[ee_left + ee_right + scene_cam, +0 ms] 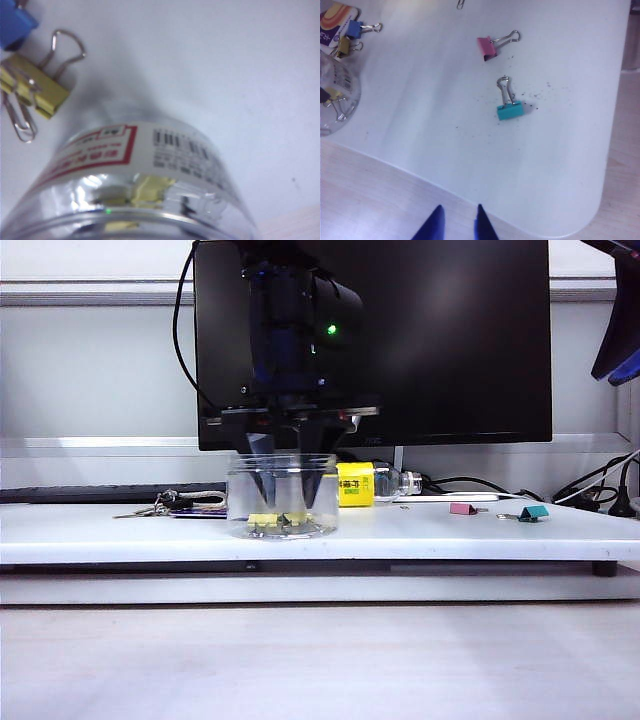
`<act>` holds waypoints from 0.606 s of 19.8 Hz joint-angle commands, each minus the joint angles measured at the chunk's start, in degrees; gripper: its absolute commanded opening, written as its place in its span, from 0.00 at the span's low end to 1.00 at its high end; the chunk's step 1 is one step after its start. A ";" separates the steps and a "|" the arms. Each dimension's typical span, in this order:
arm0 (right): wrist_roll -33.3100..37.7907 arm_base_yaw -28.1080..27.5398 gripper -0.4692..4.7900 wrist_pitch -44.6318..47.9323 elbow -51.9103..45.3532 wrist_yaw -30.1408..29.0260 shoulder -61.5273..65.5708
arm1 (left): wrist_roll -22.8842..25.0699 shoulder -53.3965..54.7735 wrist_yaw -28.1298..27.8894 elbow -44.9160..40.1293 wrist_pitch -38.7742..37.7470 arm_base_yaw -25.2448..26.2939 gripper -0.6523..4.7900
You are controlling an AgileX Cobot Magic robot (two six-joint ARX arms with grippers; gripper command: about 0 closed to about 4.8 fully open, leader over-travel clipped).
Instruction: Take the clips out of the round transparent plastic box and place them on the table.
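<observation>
Clips (270, 521): yellow ones lie inside round transparent plastic box (282, 498) on table (400, 530). Left gripper (287, 502) reaches into box, fingers parted, grasping nothing. Right gripper (456, 222) hovers off table's edge, slightly parted, empty.

A black monitor (420, 340) stands behind, a yellow-labelled bottle (365, 483) lies on its side, and a teal clip (510, 110), a blue clip (354, 29) and keys (150, 508) lie around.
</observation>
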 commanded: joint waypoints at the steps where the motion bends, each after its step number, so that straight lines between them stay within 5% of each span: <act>1: 0.11 0.04 0.25 1.11 0.11 -0.31 -0.15 | 0.13 -0.28 -0.20 0.37 -0.20 0.00 0.51; 12: 0.11 0.04 0.25 1.38 0.11 -0.31 -0.15 | 0.15 -0.24 2.19 0.33 2.27 -0.11 0.51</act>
